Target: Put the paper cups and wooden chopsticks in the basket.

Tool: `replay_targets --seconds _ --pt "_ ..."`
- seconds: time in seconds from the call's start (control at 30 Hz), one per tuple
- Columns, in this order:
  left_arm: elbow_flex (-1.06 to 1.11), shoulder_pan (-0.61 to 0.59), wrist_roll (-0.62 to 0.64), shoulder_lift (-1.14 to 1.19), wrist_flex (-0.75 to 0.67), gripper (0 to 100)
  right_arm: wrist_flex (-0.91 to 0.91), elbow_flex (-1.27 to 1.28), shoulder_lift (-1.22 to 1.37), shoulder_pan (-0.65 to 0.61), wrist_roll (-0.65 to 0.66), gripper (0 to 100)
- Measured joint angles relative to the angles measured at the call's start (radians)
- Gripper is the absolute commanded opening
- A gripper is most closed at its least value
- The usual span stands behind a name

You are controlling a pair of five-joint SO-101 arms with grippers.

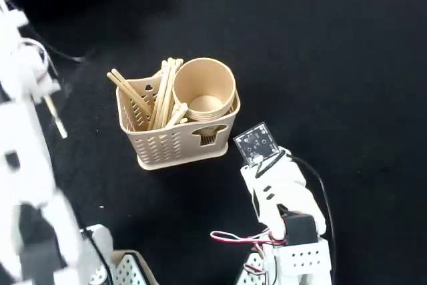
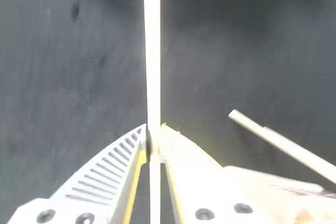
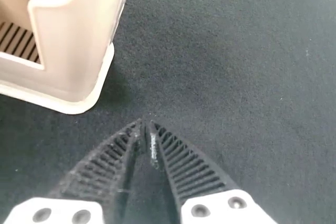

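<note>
Standing on the black bench (image 1: 333,65), the beige slotted basket (image 1: 177,145) sits a little left of the middle in the high view. The nested paper cups (image 1: 203,88) stand upright in its right-hand compartment, mouths up. A bundle of wooden chopsticks (image 1: 163,95) leans in the left-hand compartment, the ends poking above the rim and fanning out toward the far left.

The left arm (image 1: 23,131) rises along the left edge of the high view, well apart from the basket. The left end effector (image 2: 154,129) is closed on a single chopstick (image 2: 152,51), which is pinched between the two fingers and runs straight out beyond the fingertips over the dark bench. In the high view that chopstick (image 1: 55,117) hangs slanting below the arm, clear of the basket. A second stick (image 2: 283,142) crosses the left wrist view at a slant beside the end effector; whether it is held or lies on the bench I cannot tell.

The right arm (image 1: 283,198) stands at the near edge, just beside the basket's near right corner. The right end effector (image 3: 145,127) has its fingers pressed together with nothing between them, the tips low over the bench, near the basket's rounded bottom corner (image 3: 79,40) but not touching it.
</note>
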Motion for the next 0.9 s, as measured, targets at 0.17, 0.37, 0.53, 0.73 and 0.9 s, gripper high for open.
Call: replay_targets --seconds 0.17,0.37,0.53,0.73,0.9 --pt "0.390 0.075 0.000 -0.410 -0.296 3 0.000 0.000 0.000 0.000 0.000 1.2" --pt "0.732 0.161 0.061 -0.858 -0.586 3 0.000 0.000 0.000 0.000 0.000 1.2" --pt "0.855 0.292 0.086 -1.086 -0.660 3 0.000 0.000 0.000 0.000 0.000 1.2" --pt "1.057 0.397 0.086 -1.111 -0.799 3 0.000 0.000 0.000 0.000 0.000 1.2" --pt "1.192 0.410 0.084 -1.123 -0.888 3 0.000 0.000 0.000 0.000 0.000 1.2"
